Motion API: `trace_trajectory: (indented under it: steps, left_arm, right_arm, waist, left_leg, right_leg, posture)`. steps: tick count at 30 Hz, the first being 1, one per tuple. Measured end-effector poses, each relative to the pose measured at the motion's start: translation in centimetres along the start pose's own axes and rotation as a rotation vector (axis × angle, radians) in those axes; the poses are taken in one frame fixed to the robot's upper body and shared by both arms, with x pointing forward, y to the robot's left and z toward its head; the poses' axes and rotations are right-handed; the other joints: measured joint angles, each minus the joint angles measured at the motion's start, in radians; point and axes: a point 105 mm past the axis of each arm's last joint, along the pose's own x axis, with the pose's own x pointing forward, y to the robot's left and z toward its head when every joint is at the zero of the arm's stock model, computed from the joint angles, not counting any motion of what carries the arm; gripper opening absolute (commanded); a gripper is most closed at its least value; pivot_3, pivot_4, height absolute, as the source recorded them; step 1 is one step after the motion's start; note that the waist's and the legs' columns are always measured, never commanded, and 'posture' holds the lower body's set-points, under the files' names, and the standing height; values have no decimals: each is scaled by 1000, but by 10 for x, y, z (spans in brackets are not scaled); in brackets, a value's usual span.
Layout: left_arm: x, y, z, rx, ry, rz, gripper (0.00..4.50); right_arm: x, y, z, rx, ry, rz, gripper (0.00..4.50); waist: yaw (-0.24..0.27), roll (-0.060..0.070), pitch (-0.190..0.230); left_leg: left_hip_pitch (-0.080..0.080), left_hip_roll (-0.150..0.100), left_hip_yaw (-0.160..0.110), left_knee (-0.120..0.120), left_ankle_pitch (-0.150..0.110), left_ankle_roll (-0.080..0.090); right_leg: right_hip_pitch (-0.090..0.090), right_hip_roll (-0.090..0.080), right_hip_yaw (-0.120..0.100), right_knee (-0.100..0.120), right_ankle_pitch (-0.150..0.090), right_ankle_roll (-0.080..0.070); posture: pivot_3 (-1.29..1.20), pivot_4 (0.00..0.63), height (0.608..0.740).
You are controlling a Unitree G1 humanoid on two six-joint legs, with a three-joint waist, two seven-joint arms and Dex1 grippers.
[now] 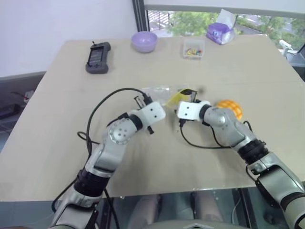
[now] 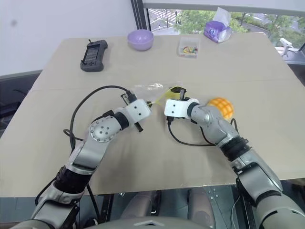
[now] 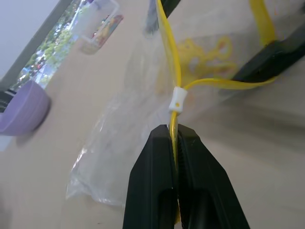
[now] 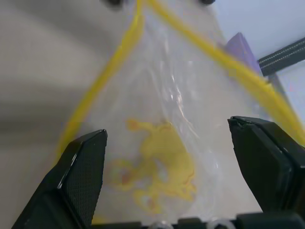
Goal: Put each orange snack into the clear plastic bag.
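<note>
Left pincer (image 3: pixel 177 138) clamped on the bag's (image 3: pixel 128 143) yellow zip strip (image 3: pixel 172 67); right pincer (image 4: pixel 167 148) apart at the mouth; film looks thin, limp, slippery; bun (image 1: pixel 230 108) behind the right pincer, probably soft, best cupped at its sides.

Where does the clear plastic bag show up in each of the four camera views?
Left eye: clear plastic bag at table centre, between both grippers.
Right eye: same spot.
Left wrist: ahead of the left gripper, shut on its yellow zip strip.
Right wrist: between the open right gripper fingers.
Shared landmark: the yellow zip strip.
</note>
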Motion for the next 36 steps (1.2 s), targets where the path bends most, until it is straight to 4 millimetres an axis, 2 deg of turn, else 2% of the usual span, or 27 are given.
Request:
trace_trajectory:
  steps: [3, 6, 9, 14, 17, 21, 27, 35, 36]
  left_arm:
    - [-1, 7, -2, -11, 13, 38, 0]
    - [2, 7, -3, -34, 20, 58, 0]
    - [6, 6, -3, -77, 32, 78, 0]
    - [10, 2, 0, -123, 30, 93, 0]
    - [12, 2, 1, -129, 27, 94, 0]
    - [13, 3, 3, -128, 22, 104, 0]
    - [13, 3, 0, -128, 35, 107, 0]
    - [15, 3, -2, -131, 44, 107, 0]
    - [15, 3, -2, -131, 44, 107, 0]
  right_arm:
    - [-20, -15, 9, 156, -47, -35, 4418]
    - [-44, -33, 2, 360, -41, -114, 4418]
    - [-73, -48, -36, 597, 96, -230, 4418]
    - [-112, -38, -91, 852, 333, -311, 4418]
    - [-126, -29, -108, 956, 423, -315, 4418]
    - [-131, -21, -112, 1064, 464, -307, 4418]
    - [-133, -3, -100, 1178, 468, -189, 4418]
    - [-134, 4, -94, 1245, 439, -133, 4418]
    - [-134, 4, -94, 1232, 443, -127, 4180]
  waist:
    - [2, 0, 0]
    - [7, 0, 0]
    - [12, 0, 0]
    - [14, 0, 0]
    - [10, 0, 0]
    - [11, 0, 0]
    - [20, -1, -1]
    - [23, -1, -1]
    - [23, -1, -1]
  left_leg:
    - [0, 0, 0, 0, 0, 0]
    - [0, 0, -1, 1, 0, 0]
    - [0, 0, -1, 2, 0, 0]
    - [0, 0, 0, 1, 0, 0]
    - [0, 0, 0, 1, 0, 0]
    - [0, 0, 0, 1, 0, 0]
    - [0, 0, 0, 1, 0, 0]
    - [1, 0, 0, 1, 0, 0]
    - [1, 0, 0, 1, 0, 0]
  right_leg:
    - [0, 0, 0, 0, 0, 0]
    - [1, 0, -1, 0, 0, 0]
    - [1, -1, -1, 0, 0, 0]
    - [1, -1, 0, 1, 0, 0]
    - [1, -1, 0, 1, 0, 0]
    - [1, -1, 0, 1, 0, 0]
    - [1, -1, 0, 0, 0, 0]
    - [2, -1, 0, 0, 0, 0]
    - [2, -1, 0, 0, 0, 0]
  posture:
    - [0, 150, 740]
    - [0, 150, 740]
    - [0, 150, 740]
    - [0, 150, 740]
    - [0, 150, 740]
    - [0, 150, 740]
    - [0, 150, 740]
    - [0, 150, 740]
    - [0, 150, 740]
